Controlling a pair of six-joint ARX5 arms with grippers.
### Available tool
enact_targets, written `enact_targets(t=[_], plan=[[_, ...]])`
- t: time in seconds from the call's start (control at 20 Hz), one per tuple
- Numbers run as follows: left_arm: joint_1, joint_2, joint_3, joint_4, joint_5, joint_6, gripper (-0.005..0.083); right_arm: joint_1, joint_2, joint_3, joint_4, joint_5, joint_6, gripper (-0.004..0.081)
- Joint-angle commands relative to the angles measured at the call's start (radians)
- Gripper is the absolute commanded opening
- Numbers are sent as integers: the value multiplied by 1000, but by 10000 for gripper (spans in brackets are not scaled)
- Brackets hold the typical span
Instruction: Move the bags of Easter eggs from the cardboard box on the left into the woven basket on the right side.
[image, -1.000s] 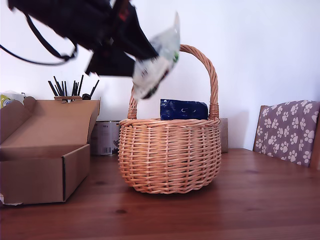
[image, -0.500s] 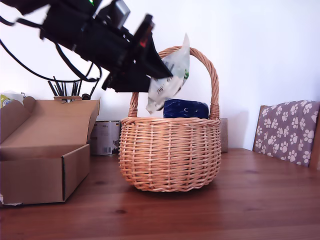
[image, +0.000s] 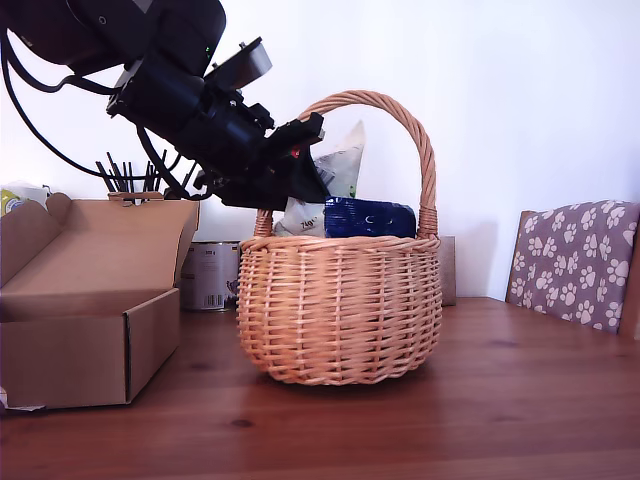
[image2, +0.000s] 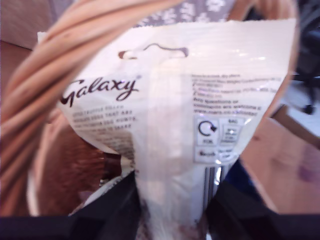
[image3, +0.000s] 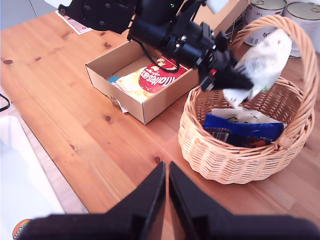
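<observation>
My first gripper (image: 305, 172) is shut on a white "Galaxy" bag of Easter eggs (image: 338, 172) and holds it under the arched handle of the woven basket (image: 340, 310). The bag's lower end dips behind the rim. In the first wrist view the bag (image2: 175, 110) fills the picture above the gripper (image2: 172, 212). A dark blue bag (image: 370, 217) lies in the basket, also seen from above (image3: 245, 132). The cardboard box (image: 90, 310) stands open at the exterior view's left; a red-and-white bag (image3: 162, 75) lies inside it. My second gripper (image3: 166, 185) hovers shut, high above the table, apart from the basket (image3: 225, 160).
A tin can (image: 210, 275) stands behind the box and basket, next to others (image3: 265, 10). A holder of dark pens (image: 140, 180) stands behind the box. A paw-print chair back (image: 580, 260) is at the exterior view's right. The table's edge (image3: 30, 145) runs near the second arm.
My first gripper has come down and towards the exterior view's right with the white bag, from level with the handle's top to just over the basket's rim.
</observation>
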Motion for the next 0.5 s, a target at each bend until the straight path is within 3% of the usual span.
enact_targets(t=[0.0, 0.2, 0.45], plan=[[-1, 5, 15, 19, -6, 10, 286, -3, -8, 0, 3, 0, 0, -13], [-21, 13, 15, 23, -50, 52, 286, -3, -8, 0, 4, 0, 0, -13], [-37, 65, 15, 17, -28, 51, 286, -3, -8, 0, 3, 0, 0, -13]])
